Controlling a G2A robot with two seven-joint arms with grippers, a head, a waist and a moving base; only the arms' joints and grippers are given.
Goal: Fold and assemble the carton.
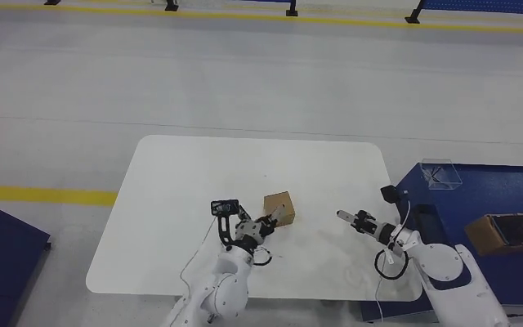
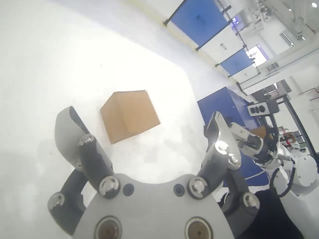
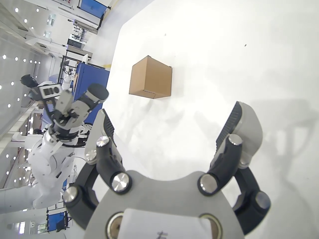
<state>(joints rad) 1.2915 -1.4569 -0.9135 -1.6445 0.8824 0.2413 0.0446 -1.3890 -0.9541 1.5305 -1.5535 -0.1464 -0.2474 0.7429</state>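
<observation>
The carton (image 1: 279,208) stands closed on the table (image 1: 188,172), near its middle. The left gripper (image 1: 272,219) hangs just beside it, jaws spread wide and holding nothing; neither fingertip touches the carton. The right gripper (image 1: 350,217), also spread and bare, sits well apart

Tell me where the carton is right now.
In the top view the carton stands on the white table, close beside the left gripper, with the right gripper farther off on its other side.
</observation>
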